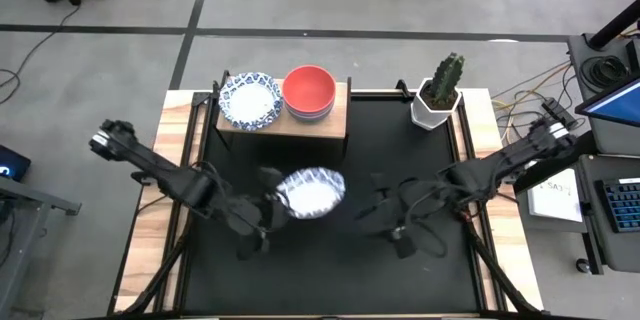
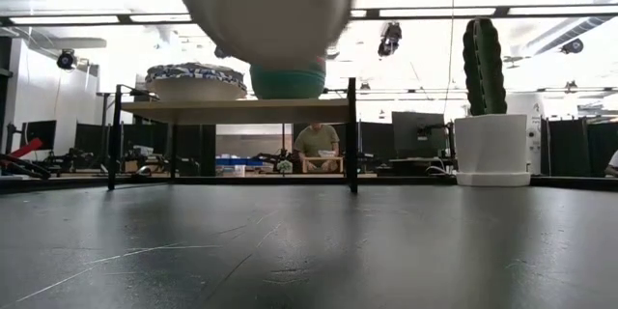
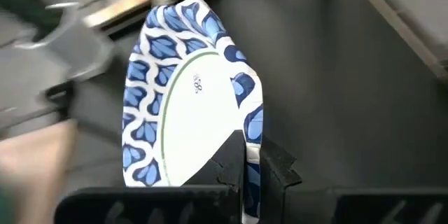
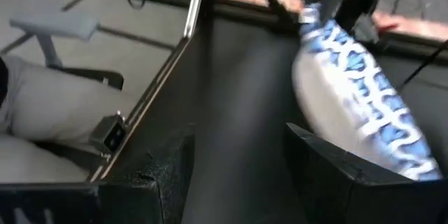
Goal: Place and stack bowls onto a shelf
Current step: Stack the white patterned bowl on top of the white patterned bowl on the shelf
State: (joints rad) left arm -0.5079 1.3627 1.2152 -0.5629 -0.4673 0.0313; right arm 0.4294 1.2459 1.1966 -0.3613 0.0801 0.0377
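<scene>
1. The left gripper [image 1: 272,203] is clenched on the rim of a white blue-patterned bowl [image 1: 312,192] — held up off the black mat [image 1: 330,260], in front of the shelf [image 1: 338,110].
2. On the shelf, a second patterned bowl [image 1: 251,99] sits at the left end; just beside it a red bowl [image 1: 308,88] tops a stack.
3. The right gripper [image 1: 385,215] hovers near the mat's middle, fingers spread and empty.
4. A cactus pot [image 1: 437,103] stands at the mat's far right corner.
</scene>
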